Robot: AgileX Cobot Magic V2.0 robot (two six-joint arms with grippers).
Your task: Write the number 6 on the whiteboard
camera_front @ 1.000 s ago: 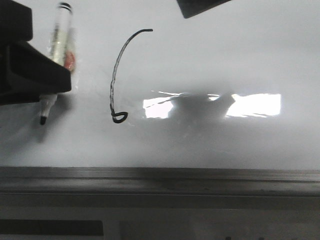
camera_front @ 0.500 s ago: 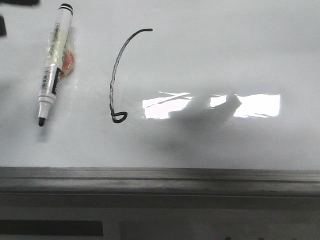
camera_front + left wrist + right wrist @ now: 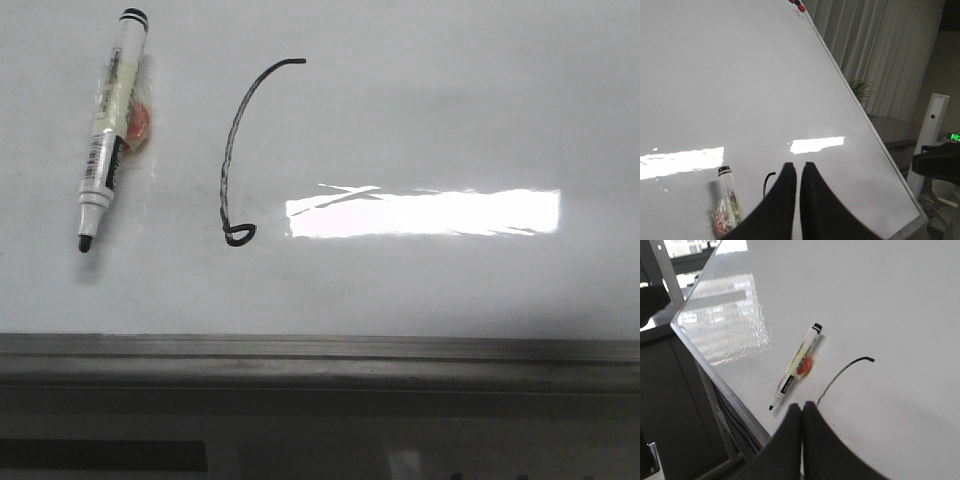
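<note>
The number 6 (image 3: 233, 160) is a thin black arc ending in a tiny loop, drawn left of the middle of the whiteboard (image 3: 430, 120). A white marker (image 3: 108, 130) with its black tip bare lies flat on the board to the left of the stroke, with a small red patch beside it. Neither gripper shows in the front view. My left gripper (image 3: 799, 166) is shut and empty, raised above the board, with the marker (image 3: 727, 202) and the top of the stroke (image 3: 768, 179) beside its fingers. My right gripper (image 3: 803, 406) is shut and empty, raised above the board near the marker (image 3: 796, 365) and the stroke (image 3: 842, 372).
A grey metal ledge (image 3: 320, 360) runs along the board's near edge. A bright rectangular glare (image 3: 425, 212) lies right of the stroke. Curtains, a potted plant and a desk (image 3: 900, 135) stand beyond the board's far side.
One second ago the left gripper was at the marker at the left edge; it has let go and left the front view. The dark shadow over the glare has gone.
</note>
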